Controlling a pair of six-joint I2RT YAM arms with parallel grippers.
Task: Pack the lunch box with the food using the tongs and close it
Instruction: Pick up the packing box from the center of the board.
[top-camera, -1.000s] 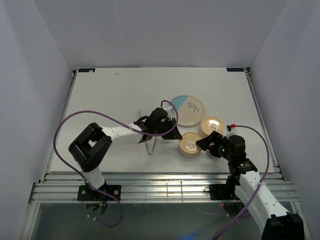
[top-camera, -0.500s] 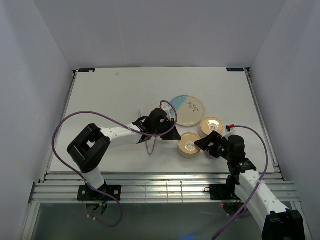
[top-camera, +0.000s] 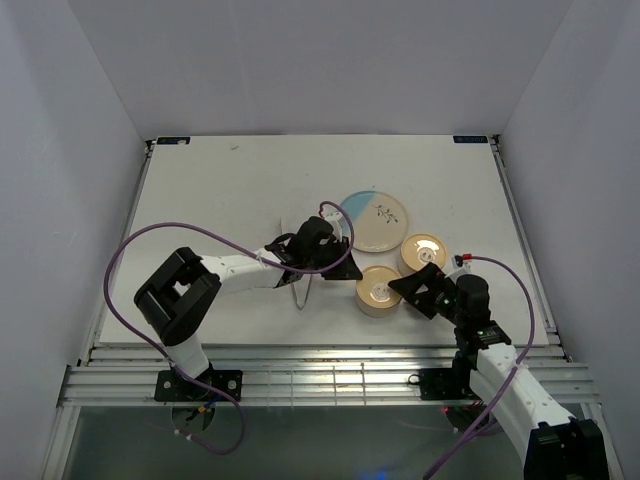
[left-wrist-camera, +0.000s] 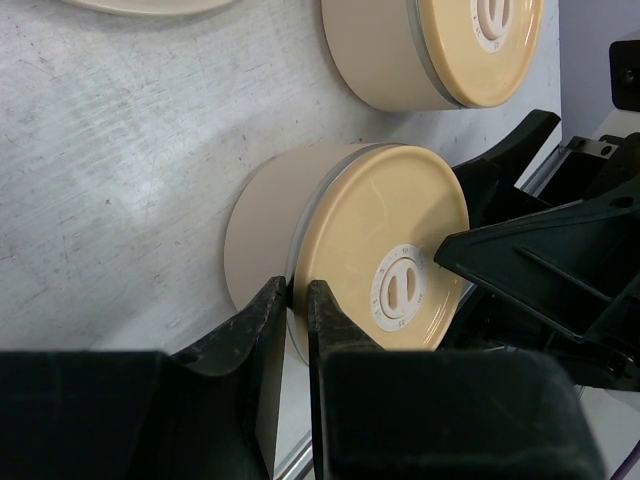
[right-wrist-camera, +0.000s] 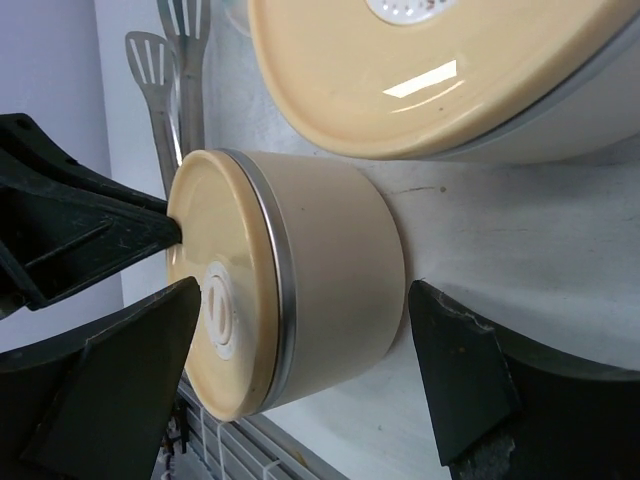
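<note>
Where the two arms meet toward the front of the table (top-camera: 220, 200), a matt grey-white surface with fine scuffs, the near tub (top-camera: 380, 291) of the lunch box stands upright. It is a smooth, round beige cylinder with a thin metallic band below a glossy yellowish lid (left-wrist-camera: 385, 250). The lid is seated on the tub and carries a small white round fitting at its centre. The far tub (top-camera: 424, 251), of the same make and also lidded, stands just behind and to the right; whether the two touch cannot be told. The left gripper (left-wrist-camera: 297, 295) has its black, angular fingers drawn nearly together, with only a thin slit between them. Its tips sit at the edge of the near tub's lid, and they pinch the rim. The right gripper (right-wrist-camera: 303, 300) has its jaws spread wide. In its wrist view the broad, wedge-shaped black fingers stand to either side of the near tub, holding nothing. The tongs (top-camera: 303, 291) lie flat on the table just left of the near tub, partly under the left arm. They are slim bright metal, with flat, slotted ends. A round glazed plate (top-camera: 365, 232), cream with a blue segment, lies beyond the tubs, just beside the far one.
</note>
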